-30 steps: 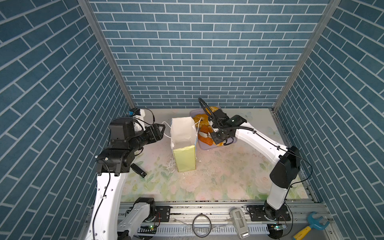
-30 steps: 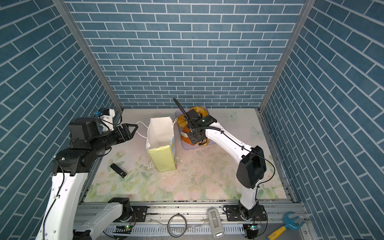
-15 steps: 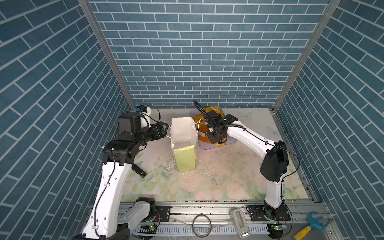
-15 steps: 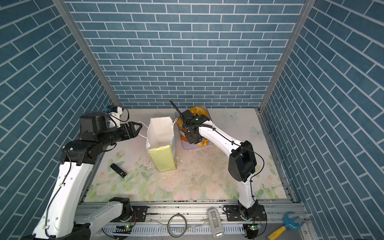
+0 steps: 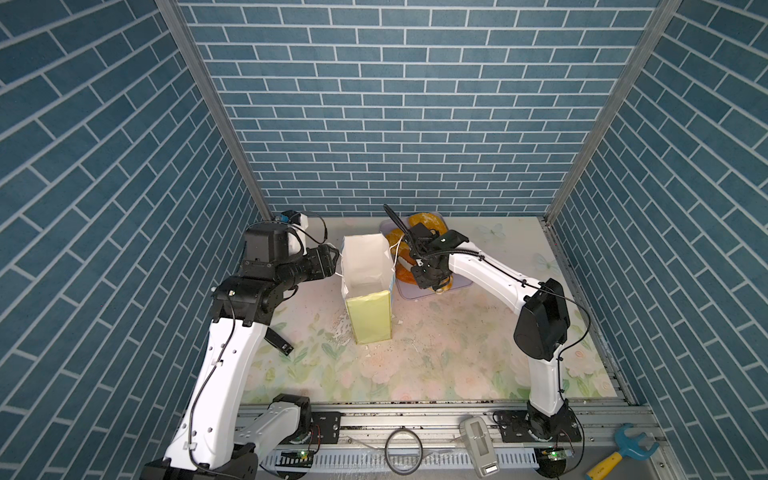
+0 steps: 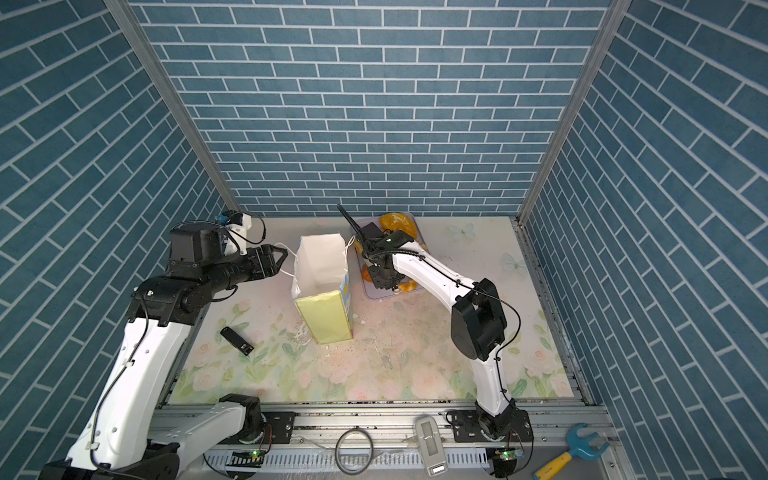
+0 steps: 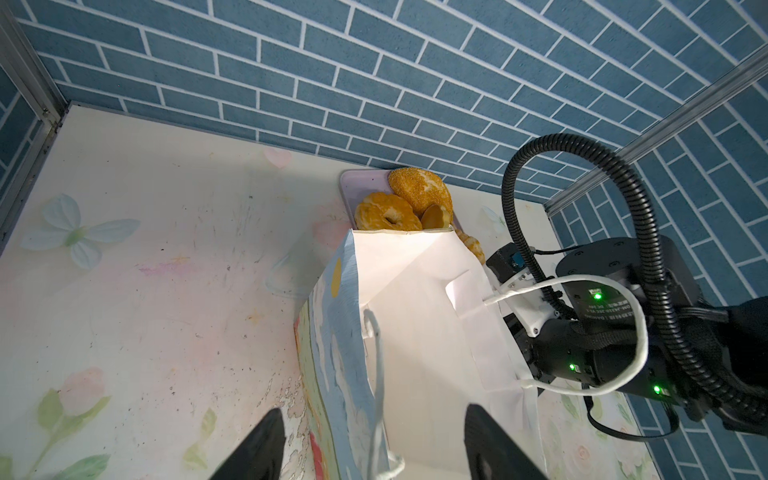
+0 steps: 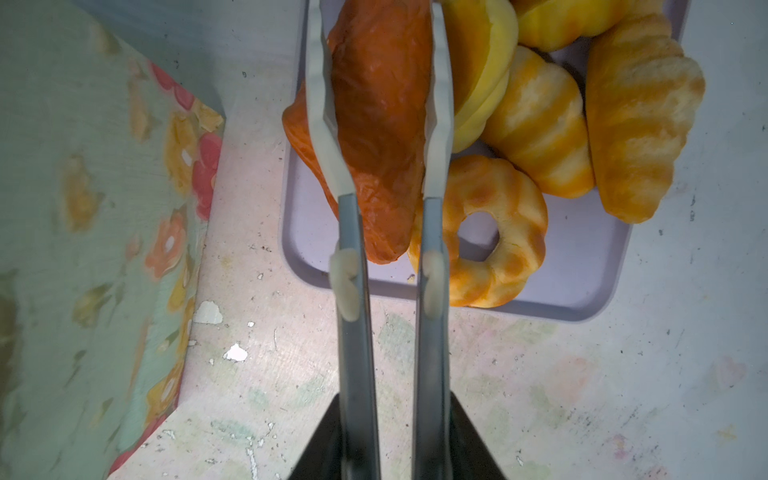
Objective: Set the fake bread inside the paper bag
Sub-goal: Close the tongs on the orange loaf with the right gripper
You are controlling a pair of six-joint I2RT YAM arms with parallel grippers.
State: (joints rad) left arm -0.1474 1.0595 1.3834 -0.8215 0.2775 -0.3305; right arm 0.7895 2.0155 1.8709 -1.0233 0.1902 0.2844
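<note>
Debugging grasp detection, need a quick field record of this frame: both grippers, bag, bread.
right gripper: holding tongs around dark orange loaf
left gripper: open, holding nothing, beside paper bag
paper bag: upright, mouth open, no bread visible inside
lavender tray: ring bun, croissants on it

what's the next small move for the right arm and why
Probably lift the tongs straight up. Their tips are pinched on the dark orange loaf, which sits low at the tray against other bread, and the open bag stands right beside it, so the loaf needs height to clear the rim.
</note>
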